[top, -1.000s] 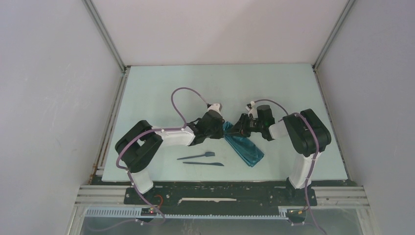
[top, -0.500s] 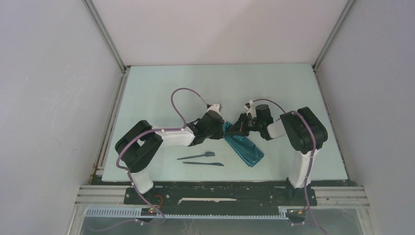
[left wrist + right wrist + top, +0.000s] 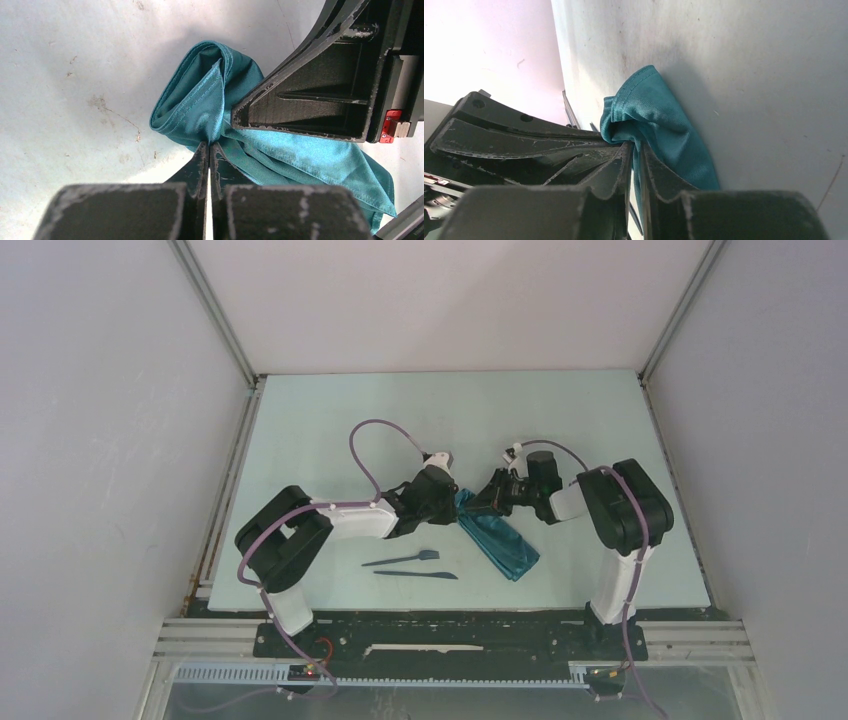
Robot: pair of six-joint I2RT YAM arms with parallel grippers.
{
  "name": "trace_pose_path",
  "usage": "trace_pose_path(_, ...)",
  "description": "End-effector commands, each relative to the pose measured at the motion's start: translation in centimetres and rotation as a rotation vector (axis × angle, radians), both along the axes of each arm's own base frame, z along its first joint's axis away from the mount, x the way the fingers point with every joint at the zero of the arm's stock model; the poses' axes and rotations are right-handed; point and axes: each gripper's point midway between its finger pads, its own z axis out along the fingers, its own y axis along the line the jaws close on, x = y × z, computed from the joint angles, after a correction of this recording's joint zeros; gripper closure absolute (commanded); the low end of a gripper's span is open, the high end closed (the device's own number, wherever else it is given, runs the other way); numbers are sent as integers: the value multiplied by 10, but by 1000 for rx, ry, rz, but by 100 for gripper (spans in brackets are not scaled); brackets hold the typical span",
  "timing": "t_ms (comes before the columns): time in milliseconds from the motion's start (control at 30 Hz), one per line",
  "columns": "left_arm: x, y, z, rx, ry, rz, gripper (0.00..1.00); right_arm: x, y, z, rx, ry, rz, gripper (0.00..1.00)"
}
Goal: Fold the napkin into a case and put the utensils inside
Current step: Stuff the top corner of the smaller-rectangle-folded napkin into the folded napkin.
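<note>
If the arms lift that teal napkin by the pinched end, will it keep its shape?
Probably not: the napkin bunches into soft folds at the left gripper, so it should droop. It looks thin, so it is likely light. Its sheen suggests it might slide out of the right gripper.

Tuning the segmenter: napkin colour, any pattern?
Plain teal-green napkin, no pattern; clearest in the left wrist view.

Both arms reach inward over the middle of the counter (image 3: 330, 420), wrists low, tips almost meeting. The left arm (image 3: 350, 518) stretches rightward, its jaws pressed tight on the napkin (image 3: 200, 100). The right arm (image 3: 620, 505) bends leftward, its jaws pinching the same cloth, a thin gap between them.
</note>
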Motion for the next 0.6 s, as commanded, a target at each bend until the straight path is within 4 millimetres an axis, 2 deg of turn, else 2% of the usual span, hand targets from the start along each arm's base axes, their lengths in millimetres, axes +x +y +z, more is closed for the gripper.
trace_pose_path(0, 7, -7, 28, -66, -52, 0, 100, 8, 6, 15, 17, -60, 17, 86)
trace_pose_path(133, 7, -8, 29, -69, -52, -3, 100, 8, 20, 8, 21, -50, 39, 92)
trace_pose_path(267, 7, -7, 29, -66, -55, -2, 100, 6, 37, 0, 34, -37, 69, 93)
trace_pose_path(367, 9, -8, 28, -68, -51, 3, 100, 5, 50, -14, 25, -21, 80, 92)
trace_pose_path(500, 11, -8, 26, -63, -40, 13, 100, 2, 52, -25, 33, 20, 71, 90)
trace_pose_path(567, 12, -8, 26, -60, -33, 13, 100, 2, 45, -13, 53, 8, 65, 86)
